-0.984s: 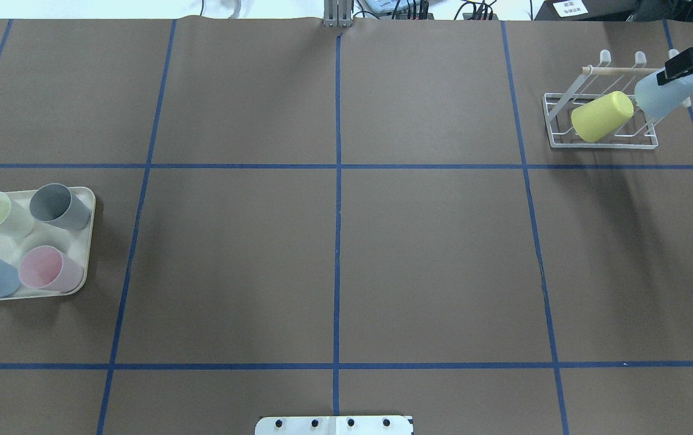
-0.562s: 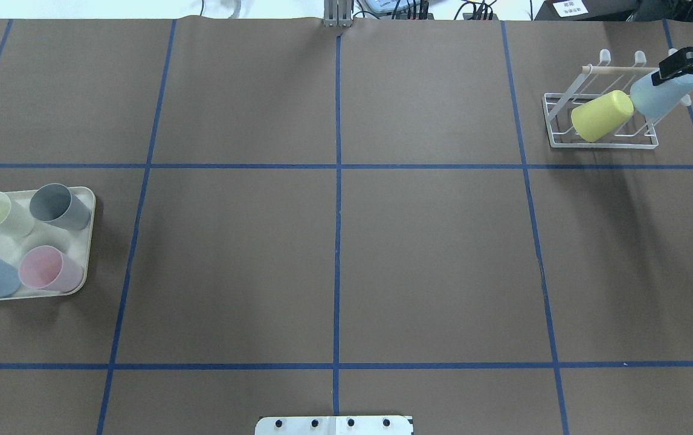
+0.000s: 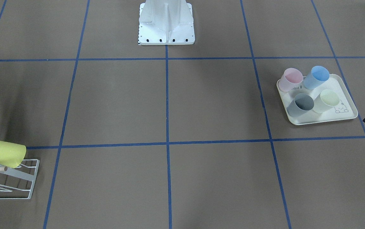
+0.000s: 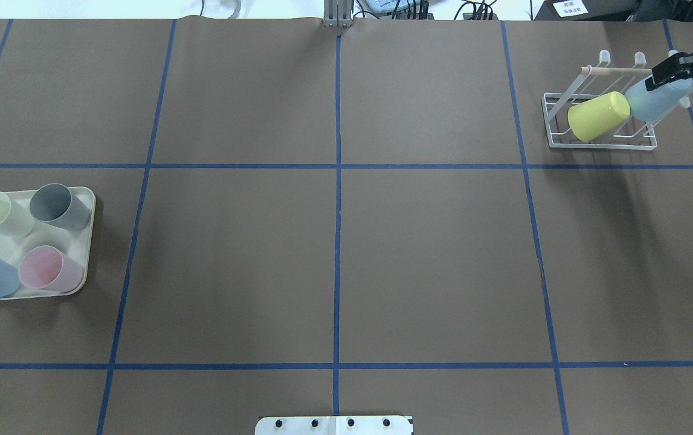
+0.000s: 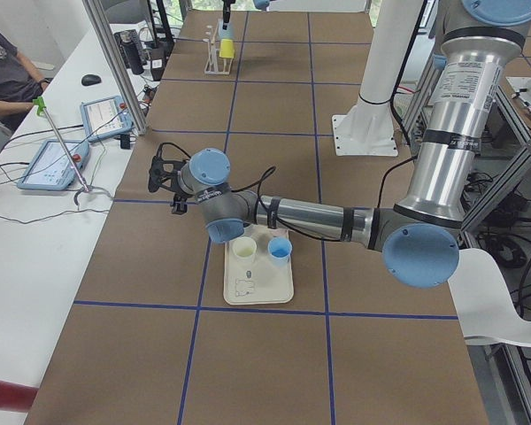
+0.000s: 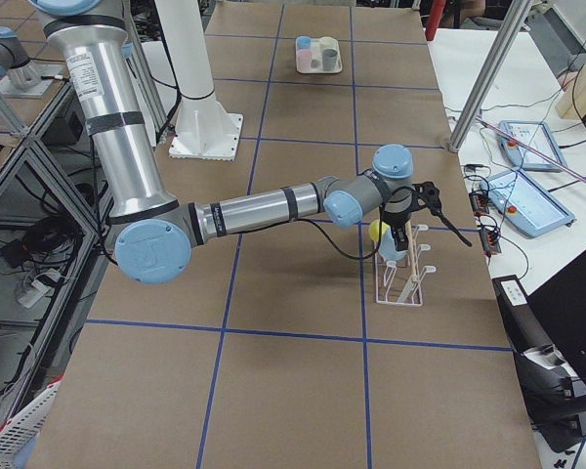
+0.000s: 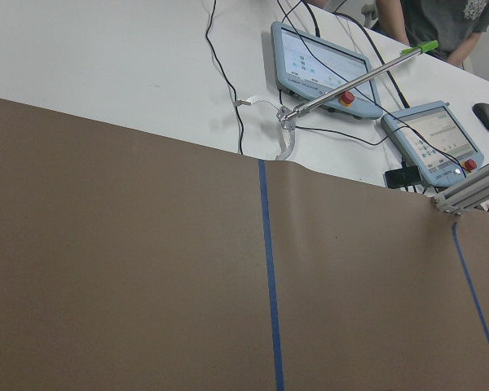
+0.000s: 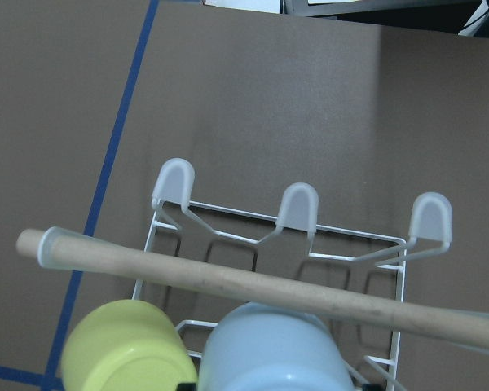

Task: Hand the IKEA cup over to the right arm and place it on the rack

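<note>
Overhead exterior: two rack cups [image 4: 598, 116], four tray cups [image 4: 50, 269]

Reaches far out with the right arm [image 6: 264, 205], forearm near level, right gripper [image 4: 669, 72] at its end with jaws clamped on a pale blue cup [image 4: 648, 104]. Stretches the left arm [image 5: 319, 217] out low too, wrist bent, left gripper [image 5: 162, 173] pointing outward; its jaws stand open.

On the brown paper table [image 4: 431, 260], crossed by blue tape lines [image 4: 337, 241], a cream tray [image 3: 325, 120] holds a pink cup [image 3: 292, 79], a blue cup [image 3: 317, 76], a grey cup [image 3: 300, 104] and a pale green cup [image 3: 327, 100], all upright, while two tablets [image 7: 330, 61] lie on the white bench [image 7: 106, 57] near a seated person [image 7: 440, 24].
</note>
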Motion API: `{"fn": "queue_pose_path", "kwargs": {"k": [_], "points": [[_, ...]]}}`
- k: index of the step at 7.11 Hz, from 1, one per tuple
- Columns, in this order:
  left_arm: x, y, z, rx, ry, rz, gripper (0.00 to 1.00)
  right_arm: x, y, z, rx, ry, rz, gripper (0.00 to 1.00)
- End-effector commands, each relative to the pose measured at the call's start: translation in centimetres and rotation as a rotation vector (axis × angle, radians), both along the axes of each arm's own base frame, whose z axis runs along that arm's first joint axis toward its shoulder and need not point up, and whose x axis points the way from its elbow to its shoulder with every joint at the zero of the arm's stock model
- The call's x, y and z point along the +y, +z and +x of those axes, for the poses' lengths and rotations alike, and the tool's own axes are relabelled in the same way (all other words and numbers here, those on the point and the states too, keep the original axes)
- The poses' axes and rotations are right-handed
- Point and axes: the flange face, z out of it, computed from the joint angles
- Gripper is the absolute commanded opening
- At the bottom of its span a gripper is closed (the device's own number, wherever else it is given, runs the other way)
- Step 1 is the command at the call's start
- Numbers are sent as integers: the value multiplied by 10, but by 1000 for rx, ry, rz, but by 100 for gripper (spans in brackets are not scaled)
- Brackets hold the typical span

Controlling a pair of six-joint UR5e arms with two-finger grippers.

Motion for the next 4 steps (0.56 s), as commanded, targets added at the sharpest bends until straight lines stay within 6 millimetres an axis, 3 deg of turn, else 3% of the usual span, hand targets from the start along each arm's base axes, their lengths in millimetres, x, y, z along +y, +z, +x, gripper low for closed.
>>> {"fn": "queue_pose_path", "kwargs": {"k": [1,3,4], "points": [[2,4,0,-1,1,-6,88,1,5,-11,-2,-11,-16,98],[3,1,-2,0,-2,-2,88,-4,-4,-13,-9,-14,-9,99],[12,3,-6,-2,-6,0,88,-12,-20,-16,-20,-18,10,99]]}}
